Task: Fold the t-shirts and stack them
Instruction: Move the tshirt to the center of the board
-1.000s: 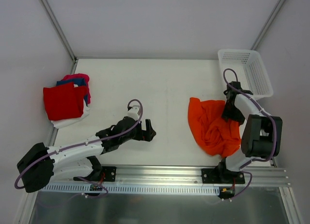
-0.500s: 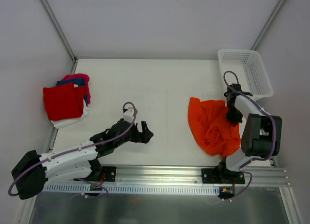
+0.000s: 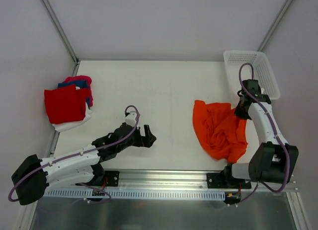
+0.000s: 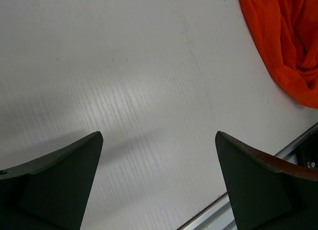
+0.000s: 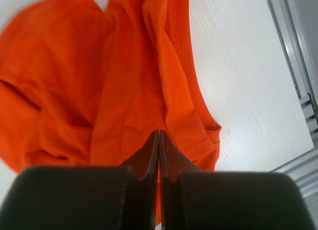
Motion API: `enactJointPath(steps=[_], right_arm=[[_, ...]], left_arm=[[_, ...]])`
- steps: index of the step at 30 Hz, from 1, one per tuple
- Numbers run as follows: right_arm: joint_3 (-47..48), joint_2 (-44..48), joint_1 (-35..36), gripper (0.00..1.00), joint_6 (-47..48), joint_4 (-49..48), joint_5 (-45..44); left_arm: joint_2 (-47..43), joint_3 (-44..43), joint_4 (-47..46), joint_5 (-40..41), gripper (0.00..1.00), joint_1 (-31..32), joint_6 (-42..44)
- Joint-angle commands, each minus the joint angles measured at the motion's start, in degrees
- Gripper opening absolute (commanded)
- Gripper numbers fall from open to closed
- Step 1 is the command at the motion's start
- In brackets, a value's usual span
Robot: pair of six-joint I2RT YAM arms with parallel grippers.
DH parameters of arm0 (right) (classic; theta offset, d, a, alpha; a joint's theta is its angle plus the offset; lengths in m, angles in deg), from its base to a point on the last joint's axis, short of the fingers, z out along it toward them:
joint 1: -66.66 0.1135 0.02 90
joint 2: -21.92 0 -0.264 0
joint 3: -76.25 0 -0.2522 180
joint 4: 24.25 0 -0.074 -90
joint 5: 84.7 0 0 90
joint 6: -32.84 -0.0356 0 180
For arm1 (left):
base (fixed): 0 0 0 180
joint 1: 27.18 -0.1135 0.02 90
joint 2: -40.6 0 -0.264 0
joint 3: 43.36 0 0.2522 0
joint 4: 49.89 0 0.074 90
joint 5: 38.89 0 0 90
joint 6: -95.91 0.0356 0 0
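Pinching the far right edge of the orange t-shirt (image 3: pixel 218 133), the right hand (image 3: pixel 241 112) has its fingers (image 5: pixel 148 155) pressed flat together. Its wrist view shows orange cloth caught in the thin seam between them. The cloth runs to a point at that pinch, while the bulk of the shirt lies crumpled and creased on the right half of the white desk (image 3: pixel 164 86), near the front rail. The white mesh basket (image 3: pixel 248 54) stands at the far right corner of the desk, just beyond the right arm's wrist and apart from the shirt

The left hand (image 3: pixel 148 136) hangs over bare desk left of centre, well apart from the orange shirt, its fingers spread wide with nothing between them. Its wrist view shows only desk surface between the two dark fingertips, with the orange shirt's edge in the upper right corner

At the far left of the desk sits a pile of shirts. A red t-shirt (image 3: pixel 64 105) lies on top, a blue t-shirt (image 3: pixel 67 84) and a magenta-pink t-shirt (image 3: pixel 79 79) show at its far side, and a white t-shirt (image 3: pixel 72 124) shows beneath at the near side
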Motion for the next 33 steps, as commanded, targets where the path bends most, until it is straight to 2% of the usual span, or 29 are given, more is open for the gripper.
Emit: enactJointPath(steps=[1, 10, 11, 12, 13, 16, 18, 23, 33], right_arm=[[6.2, 5.5, -0.1, 0.01, 1.5, 4.9, 3.2], [11.8, 8.8, -0.1, 0.02, 3.3, 9.4, 4.0], [12.2, 6.9, -0.1, 0.06, 3.4, 10.2, 3.8], [12.0, 5.7, -0.1, 0.25, 3.4, 10.8, 3.5], [11.5, 4.5, -0.1, 0.34, 3.4, 10.9, 3.2], [5.8, 2.3, -0.1, 0.45, 3.4, 6.5, 4.0], [2.2, 1.9, -0.1, 0.55, 2.5, 3.5, 5.0], [0.1, -0.2, 0.0, 0.55, 0.5, 0.4, 6.1], [-0.6, -4.8, 0.0, 0.54, 0.1, -0.1, -0.8]], left_arm=[[2.3, -0.7, -0.9, 0.2, 0.99, 0.4, -1.4], [8.5, -2.5, -3.9, -2.6, 0.99, 0.4, -1.4], [9.2, -2.7, -4.0, -2.7, 0.99, 0.4, -1.4], [9.3, -2.8, -4.1, -2.8, 0.99, 0.4, -1.4], [9.7, -2.9, -4.3, -3.1, 0.99, 0.4, -1.4], [10.3, -3.1, -4.7, -3.9, 0.99, 0.4, -1.5], [10.4, -2.7, -4.8, -3.9, 0.99, 0.4, -1.4], [11.7, -2.0, -7.9, -5.5, 0.99, 0.4, -0.7], [19.3, -3.0, -14.3, -11.4, 0.99, 0.4, -0.9]])
